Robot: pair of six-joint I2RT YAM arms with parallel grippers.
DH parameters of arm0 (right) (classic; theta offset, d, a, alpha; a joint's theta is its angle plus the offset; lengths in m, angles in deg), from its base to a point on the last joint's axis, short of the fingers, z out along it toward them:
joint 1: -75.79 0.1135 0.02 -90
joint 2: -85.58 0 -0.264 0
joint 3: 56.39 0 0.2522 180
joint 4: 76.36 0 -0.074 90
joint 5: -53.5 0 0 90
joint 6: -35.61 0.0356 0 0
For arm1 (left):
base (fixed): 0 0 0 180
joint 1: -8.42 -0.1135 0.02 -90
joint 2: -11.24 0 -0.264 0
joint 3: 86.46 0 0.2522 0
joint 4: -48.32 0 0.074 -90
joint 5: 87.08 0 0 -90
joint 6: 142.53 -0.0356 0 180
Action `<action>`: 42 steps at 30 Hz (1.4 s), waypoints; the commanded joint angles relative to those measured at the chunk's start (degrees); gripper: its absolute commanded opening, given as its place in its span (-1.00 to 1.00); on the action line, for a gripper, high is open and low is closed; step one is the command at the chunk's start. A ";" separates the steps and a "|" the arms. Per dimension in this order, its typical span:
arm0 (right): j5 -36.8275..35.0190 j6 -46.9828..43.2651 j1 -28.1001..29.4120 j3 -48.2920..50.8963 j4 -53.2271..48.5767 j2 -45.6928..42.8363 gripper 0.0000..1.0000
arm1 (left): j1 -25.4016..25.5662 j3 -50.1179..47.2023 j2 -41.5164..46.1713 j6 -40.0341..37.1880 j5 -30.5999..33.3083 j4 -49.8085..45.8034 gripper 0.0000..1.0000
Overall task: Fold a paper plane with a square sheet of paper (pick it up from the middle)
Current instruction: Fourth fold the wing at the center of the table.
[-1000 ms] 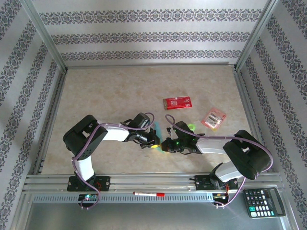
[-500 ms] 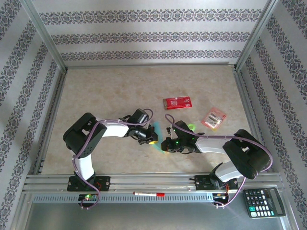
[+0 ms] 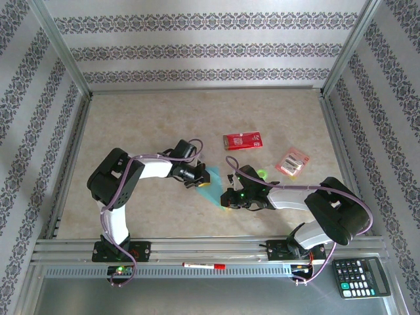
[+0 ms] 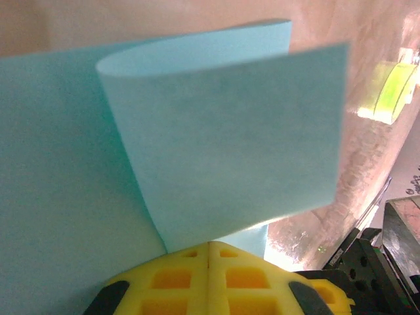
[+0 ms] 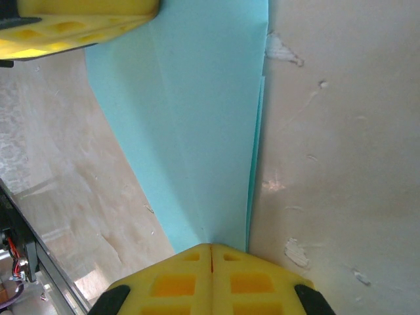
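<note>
Between the yellow pads of the left gripper (image 4: 209,259), which are pressed together with no gap showing, an edge of the light-blue paper (image 4: 223,151) is pinched. From that nip one flap rises and curls over in a soft, uncreased loop, while a broader layer spreads away to the left. At the other end the right gripper (image 5: 211,259) is likewise clamped on the paper, holding the narrow end where the layers taper in and a long crease runs away from the pads. A yellow finger of the left gripper sits at the far end of that same strip in the right wrist view. From above, the paper spans the short gap between the two grippers near the middle of the table (image 3: 144,118), and at the right gripper's end it seems to lie flat against the surface. A red packet (image 3: 243,140) lies farther back, well apart from the paper, and a small green ring (image 3: 262,173) rests near the right arm's wrist. Judging by how the free flap curls over without collapsing, the sheet is very light and thin, but with enough stiffness to hold a soft curve before it is creased. It would probably wrinkle or tear if the two grips pulled against each other, and stacked layers may slide over one another. The safer places to hold look like the folded edges and the centre crease, where the layers are doubled, not a loose single corner.
</note>
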 commanded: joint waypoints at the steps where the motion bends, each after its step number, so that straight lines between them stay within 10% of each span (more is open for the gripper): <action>1: -5.08 -0.48 -0.21 3.92 -12.35 2.68 -1.00 | -3.38 1.87 -2.50 -3.06 5.46 -2.14 -1.00; 42: -4.37 -1.44 -0.40 4.19 -13.42 0.41 -1.00 | -17.33 13.65 -8.83 -3.17 5.39 1.11 -0.83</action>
